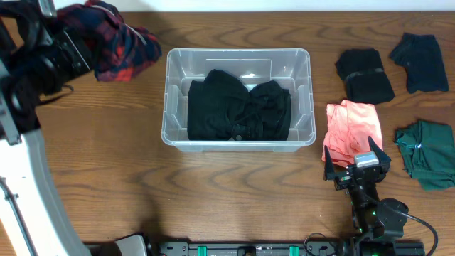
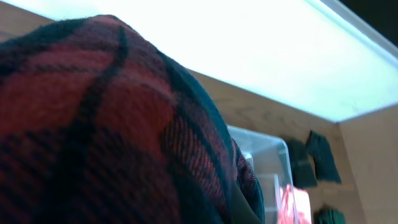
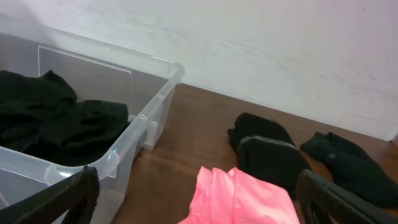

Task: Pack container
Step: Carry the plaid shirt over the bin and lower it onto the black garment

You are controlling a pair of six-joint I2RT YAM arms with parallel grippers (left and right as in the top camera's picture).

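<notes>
The clear plastic container stands at the middle of the table, with black garments piled inside it. A red and dark plaid cloth hangs in the air to the left of the container's far corner, and my left gripper is shut on it. The cloth covers its fingers. That plaid cloth fills the left wrist view, with the container behind it. My right gripper stands open over the near end of a pink garment, right of the container. Nothing lies between its fingers.
Right of the container lie a folded black garment, a dark teal one at the far right and a green one near the right edge. The left arm rises along the table's left side.
</notes>
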